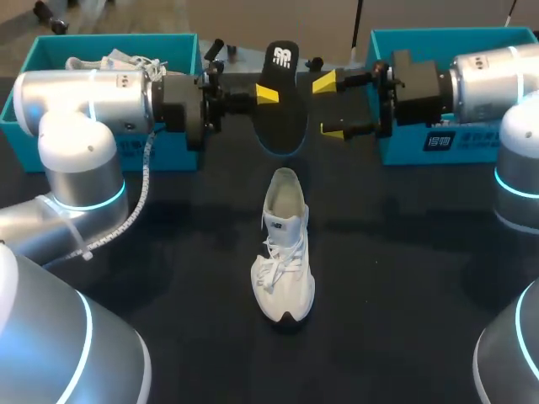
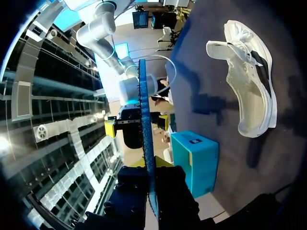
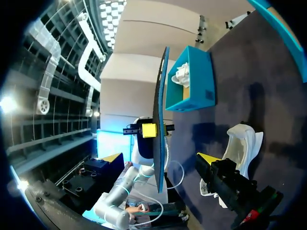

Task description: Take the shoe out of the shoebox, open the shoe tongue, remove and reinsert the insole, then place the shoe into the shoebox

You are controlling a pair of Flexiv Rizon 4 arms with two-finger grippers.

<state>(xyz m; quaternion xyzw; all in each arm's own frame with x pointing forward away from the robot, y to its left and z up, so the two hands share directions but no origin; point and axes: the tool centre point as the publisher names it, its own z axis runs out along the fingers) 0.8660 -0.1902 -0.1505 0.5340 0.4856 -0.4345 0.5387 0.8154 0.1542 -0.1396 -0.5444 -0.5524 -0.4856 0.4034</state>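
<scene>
Left gripper (image 1: 267, 94) clamped on insole (image 1: 282, 114), held over table's (image 1: 404, 278) rear edge. Right gripper (image 1: 328, 108) fingers apart beside it. Shoe (image 1: 284, 252) mid-table. Left box (image 1: 109, 40) held white bundle (image 1: 114, 61); right box's (image 1: 404, 35) contents hidden.

Markings inspected, head view.

1. Black insole (image 1: 280, 101): white logo (image 1: 282, 57) at its far end, not legible as text.
2. Shoebox (image 1: 400, 147) right of the insole: dark label (image 1: 459, 140) with white print on its front wall, too small to read.
3. Shoe (image 1: 282, 261) on the desk in front of the insole: small dark mark (image 1: 276, 225) on the tongue, unreadable.
</scene>
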